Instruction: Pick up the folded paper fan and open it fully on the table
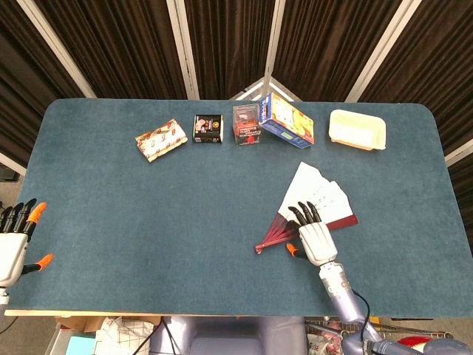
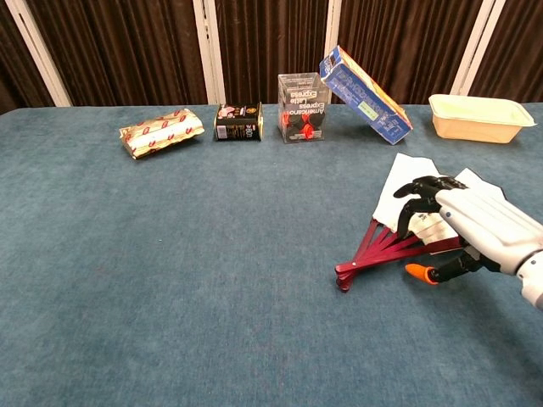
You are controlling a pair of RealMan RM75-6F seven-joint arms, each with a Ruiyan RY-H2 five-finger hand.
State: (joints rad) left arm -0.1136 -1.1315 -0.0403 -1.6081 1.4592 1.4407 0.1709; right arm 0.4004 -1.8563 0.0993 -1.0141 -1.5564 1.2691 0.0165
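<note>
The paper fan (image 1: 314, 188) lies partly spread on the blue table, right of the middle: white leaf toward the back, dark red ribs (image 1: 272, 237) converging at the front left. My right hand (image 1: 315, 241) is over its near side, palm down. Its dark fingertips (image 1: 301, 214) rest where the ribs meet the leaf, and the orange-tipped thumb sits just in front of the lowest rib. The chest view shows the fan (image 2: 405, 188) under the curled fingers of that hand (image 2: 480, 225). My left hand (image 1: 13, 241) hovers at the table's far left edge, fingers apart, holding nothing.
Along the back of the table stand a gold-and-red packet (image 1: 161, 140), a black box (image 1: 208, 128), a clear box (image 1: 246, 123), a tilted blue box (image 1: 287, 120) and a cream tray (image 1: 358, 129). Bare blue cloth (image 1: 148, 214) stretches left of the fan.
</note>
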